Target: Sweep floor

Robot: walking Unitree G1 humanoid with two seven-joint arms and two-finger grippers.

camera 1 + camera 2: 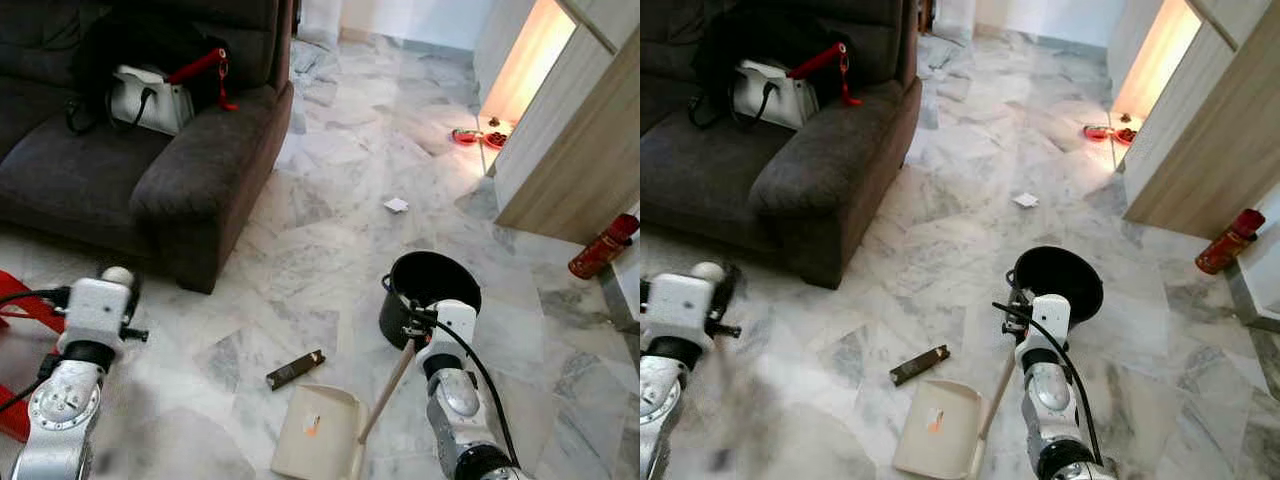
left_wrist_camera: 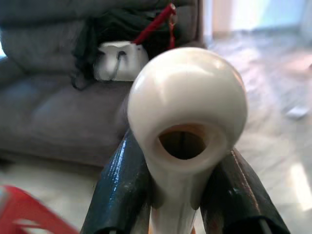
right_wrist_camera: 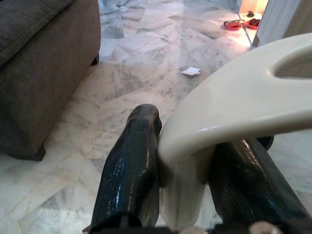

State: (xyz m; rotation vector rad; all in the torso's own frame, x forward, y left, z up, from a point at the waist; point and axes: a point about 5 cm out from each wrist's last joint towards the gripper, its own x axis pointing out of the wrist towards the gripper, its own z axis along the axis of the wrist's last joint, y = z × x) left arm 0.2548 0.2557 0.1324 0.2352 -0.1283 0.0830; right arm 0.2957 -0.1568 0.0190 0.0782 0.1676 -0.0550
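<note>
The right end effector (image 1: 432, 322) is clenched on the top grip of a long-handled dustpan (image 1: 318, 432), whose cream tray rests flat on the marble floor (image 1: 330, 230) just in front of the robot, its wooden shaft slanting up to the hand. The left end effector (image 2: 183, 195) grasps a rounded cream handle end (image 2: 187, 105) with a hanging hole (most likely the broom's, though its head is out of sight). Both tools look light, stiff plastic and wood; the smooth handles could twist in the fingers, so a hold close under the knob seems safest.

Litter to gather: a dark flat wrapper (image 1: 295, 369) lies just beside the tray's left corner, and a white paper scrap (image 1: 396, 205) sits well apart, farther out on the floor. A black bucket (image 1: 430, 290) stands close behind the right hand and may get knocked. The sofa (image 1: 150, 150) bounds the left, wooden cabinets (image 1: 570, 150) and a red fire extinguisher (image 1: 603, 246) the right; open floor runs between them.
</note>
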